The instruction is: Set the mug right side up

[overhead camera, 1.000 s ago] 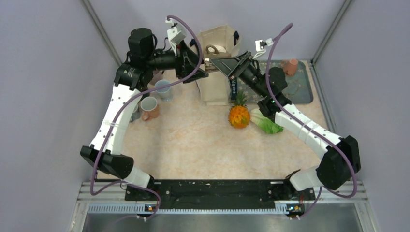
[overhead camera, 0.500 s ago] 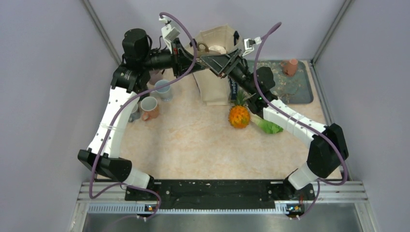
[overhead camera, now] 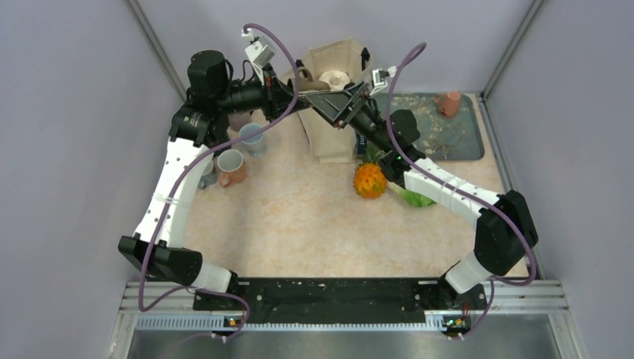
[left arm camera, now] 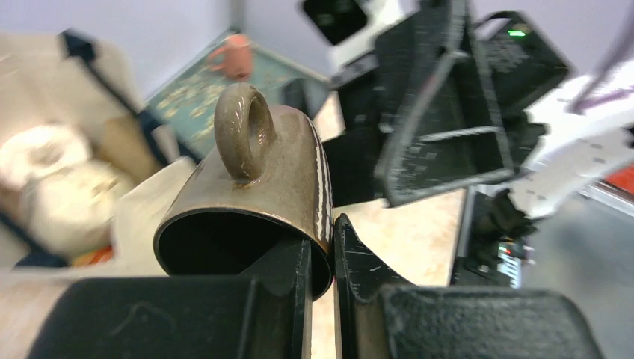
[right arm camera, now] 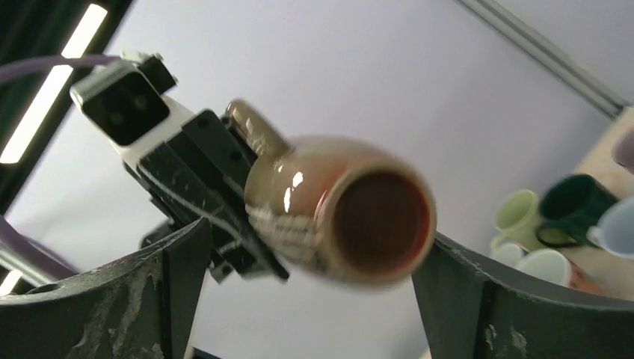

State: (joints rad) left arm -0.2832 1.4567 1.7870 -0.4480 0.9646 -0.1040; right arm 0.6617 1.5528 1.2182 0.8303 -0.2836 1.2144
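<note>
One brown mug (left arm camera: 254, 183), one pink mug (overhead camera: 449, 102), one pale green mug (right arm camera: 516, 213), one dark green mug (right arm camera: 568, 196), one blue mug (overhead camera: 252, 138) and one white-lined mug (overhead camera: 231, 163) are counted, six at the least, along with one bag (overhead camera: 333, 134), one tray (overhead camera: 465, 142), one pineapple (overhead camera: 370, 181) and one leafy green (overhead camera: 419, 198).

A beige cloth bag (overhead camera: 329, 142) is seen at the back of the desk (overhead camera: 299, 224). White items (overhead camera: 333, 77) are held in it, possibly rolls, though this is not clear. In front of it an orange toy pineapple (overhead camera: 370, 179) is laid just beside a green leafy vegetable (overhead camera: 420, 199). On the left, a pale blue mug (overhead camera: 253, 138) and a pinkish mug (overhead camera: 231, 167) are placed with openings up. A small pink cup (overhead camera: 449, 102) is found on the dark tray (overhead camera: 463, 146) at the back right.
</note>
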